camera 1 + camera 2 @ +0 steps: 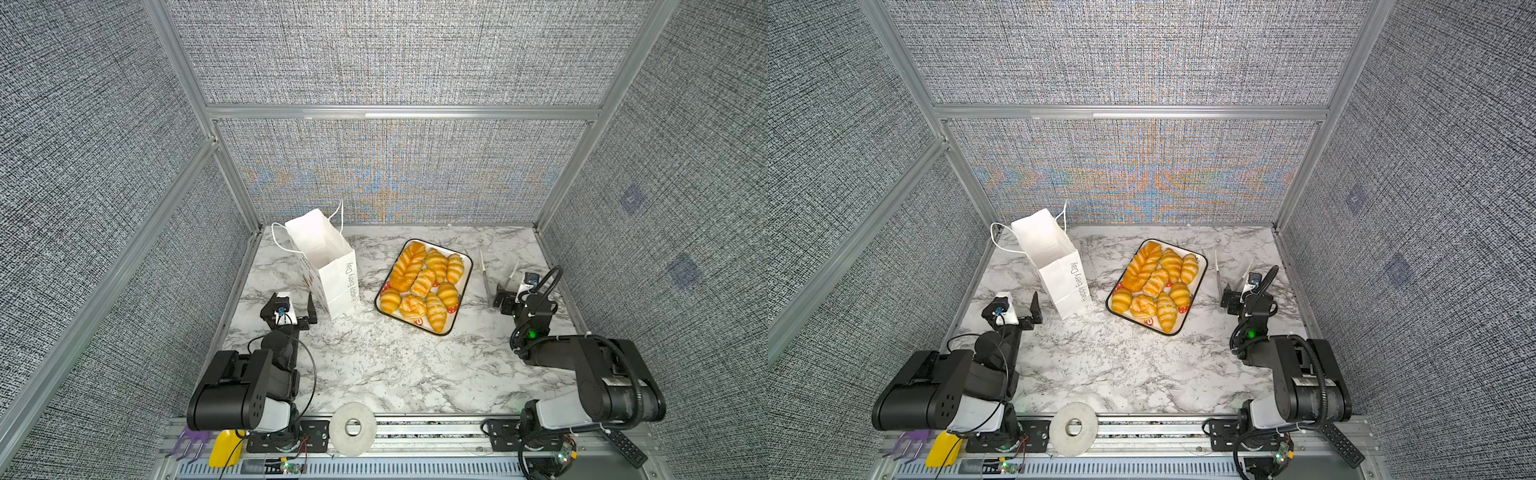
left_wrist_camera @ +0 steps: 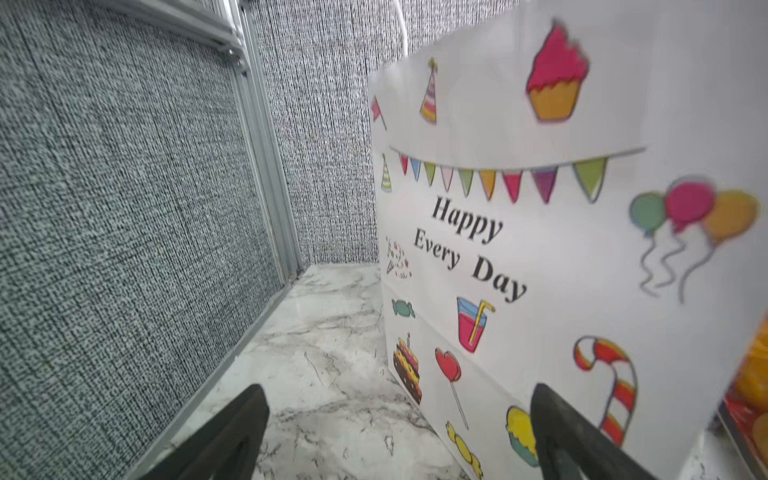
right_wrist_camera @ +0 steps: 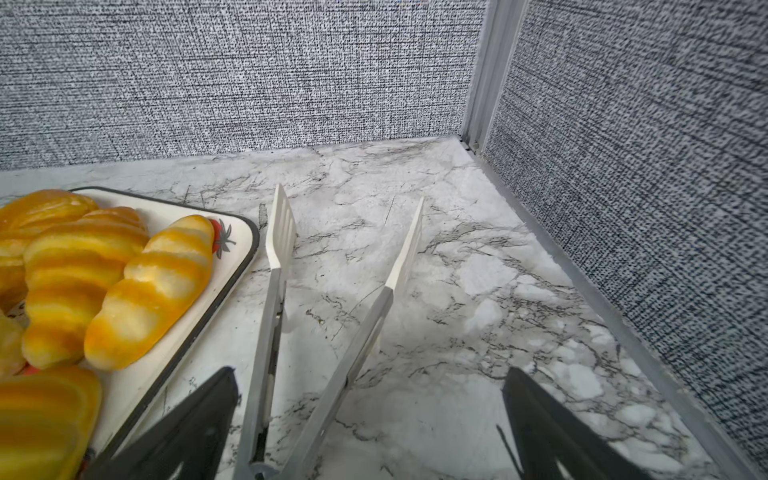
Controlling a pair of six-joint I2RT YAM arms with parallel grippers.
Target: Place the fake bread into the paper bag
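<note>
Marble-patterned tabletop (image 1: 374, 365), walled by grey woven panels, fills both top views. On it the black-rimmed tray (image 1: 468, 262) holds the fake bread (image 1: 424, 282), packed close together. Left of the tray and apart from it, the paper bag (image 1: 332, 274) stands upright with its mouth open and its lettered side facing the tray. The left gripper (image 1: 293, 300) is low on the bag's far side from the tray. The right gripper (image 1: 509, 291) is right of the tray, where white-tipped tongs (image 1: 485, 274) lie splayed just beside the rim. In the left wrist view, the left gripper's (image 2: 397, 390) jaws are spread wide on nothing, close to the bag's (image 2: 540, 249) printed face. In the right wrist view, the right gripper's (image 3: 372, 372) jaws are spread wide around the tongs (image 3: 274, 291), pinching neither arm, and the bread (image 3: 153, 291) lies inside the tray (image 3: 245, 232) alongside.
</note>
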